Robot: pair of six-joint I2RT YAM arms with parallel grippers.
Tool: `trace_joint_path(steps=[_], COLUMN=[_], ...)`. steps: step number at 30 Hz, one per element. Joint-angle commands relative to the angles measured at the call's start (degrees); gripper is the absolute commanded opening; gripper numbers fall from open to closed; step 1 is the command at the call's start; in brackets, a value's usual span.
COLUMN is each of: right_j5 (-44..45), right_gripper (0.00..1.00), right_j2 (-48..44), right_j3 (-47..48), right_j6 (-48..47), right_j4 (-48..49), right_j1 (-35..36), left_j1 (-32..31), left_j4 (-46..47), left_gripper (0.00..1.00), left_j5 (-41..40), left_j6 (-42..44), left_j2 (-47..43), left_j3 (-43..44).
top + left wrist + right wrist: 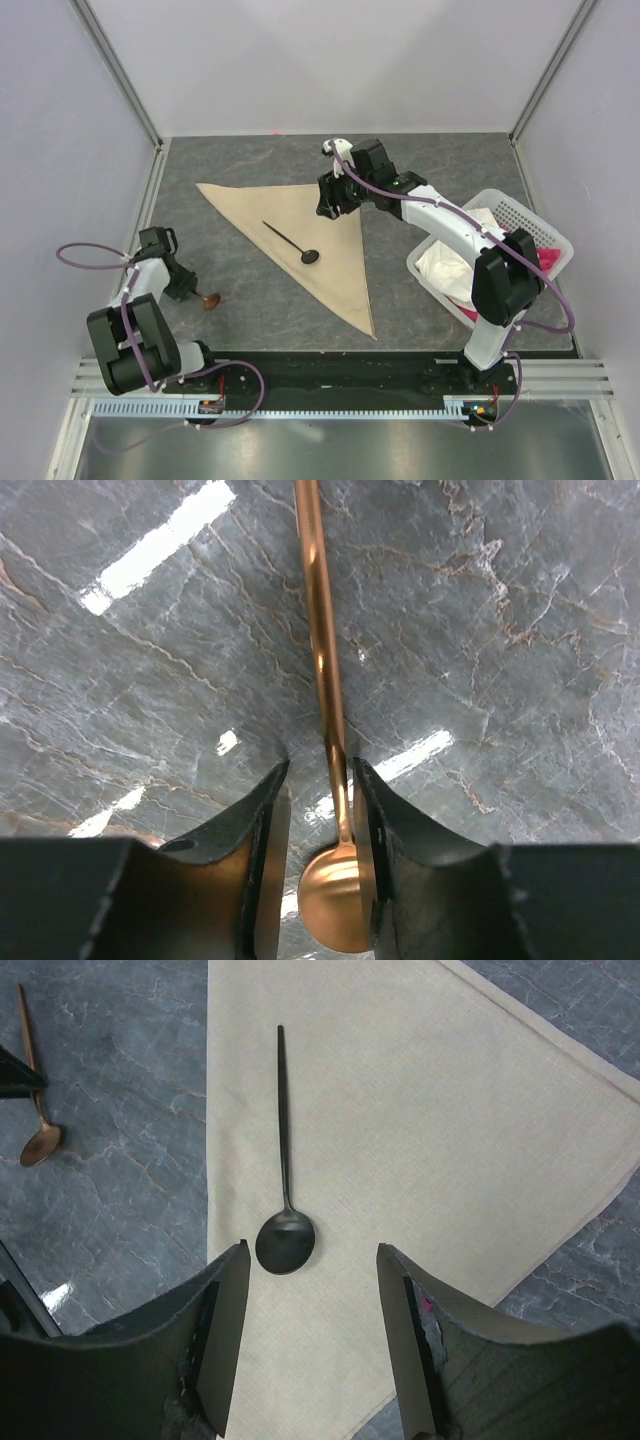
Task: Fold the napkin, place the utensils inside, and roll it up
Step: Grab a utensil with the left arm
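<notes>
The beige napkin (340, 270) (430, 1140) lies flat on the grey table, folded into a triangle. A black spoon (288, 241) (285, 1160) rests on it, bowl toward the near side. My right gripper (330, 205) (312, 1250) hovers open over the napkin's far edge, with nothing between its fingers. A copper spoon (210, 300) (322, 630) (40, 1140) lies on the bare table left of the napkin. My left gripper (197, 293) (320, 770) is low over it, its jaws straddling the spoon's neck and bowl. The right finger touches the bowl and a gap shows at the left finger.
A white basket (520, 215) stands at the right, holding a white cloth (450, 260) and a pink-red cloth (550, 260). Grey walls close in the table on the left, back and right.
</notes>
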Motion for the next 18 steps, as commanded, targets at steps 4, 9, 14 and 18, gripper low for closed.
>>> trace_joint_path(steps=[4,9,14,18], right_j5=[-1.25,-1.25,-1.34,-0.73], right_gripper=[0.62,0.62,0.62,0.63], right_j2=[-3.03,-2.77,-2.33,-2.42], right_j3=[-0.52,-0.79,-0.61,-0.87], right_j6=[0.45,0.54,0.72,0.72], right_j4=[1.81,1.90,2.07,2.07], right_j1=[-0.31,-0.23,-0.31,-0.31], left_j1=[0.36,-0.43,-3.15,-11.47], left_j4=[3.97,4.06,3.98,3.45], left_gripper=[0.24,0.02,0.02,0.02], left_j5=[1.66,3.77,6.23,6.76], left_j6=[-0.42,0.20,-3.57,-9.72], left_j2=[4.93,5.29,2.39,0.01], left_j3=[2.13,3.19,3.36,4.15])
